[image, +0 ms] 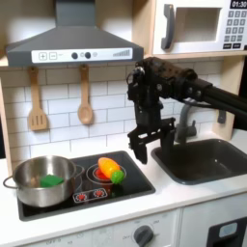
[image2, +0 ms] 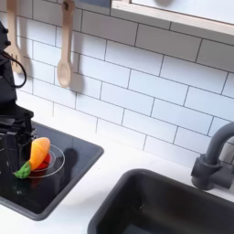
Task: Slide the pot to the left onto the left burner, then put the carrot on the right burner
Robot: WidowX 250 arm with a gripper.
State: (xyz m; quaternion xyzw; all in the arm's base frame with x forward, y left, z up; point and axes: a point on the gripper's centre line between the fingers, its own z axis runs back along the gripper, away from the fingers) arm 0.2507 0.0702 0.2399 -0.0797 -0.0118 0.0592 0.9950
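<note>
Toward the lower left of the first exterior view, the wide shiny steel pot (image: 42, 180) sits over the left burner, a green piece inside. Beside it, the stubby orange carrot with a green end (image: 110, 170) (image2: 37, 152) lies on the red-ringed right burner (image: 96, 175) (image2: 53, 163). Higher up and to its right hangs the black gripper (image: 141, 146), jaws parted and empty. Descending again could knock the carrot rolling off the rings. The pot hides the left burner.

pots (image: 43, 180): one
carrots (image: 110, 169): one
burners (image: 101, 175): two, one under the pot
flat green pieces (image: 51, 179): one
wooden utensils (image: 85, 99): two
sinks (image: 214, 160): one
</note>
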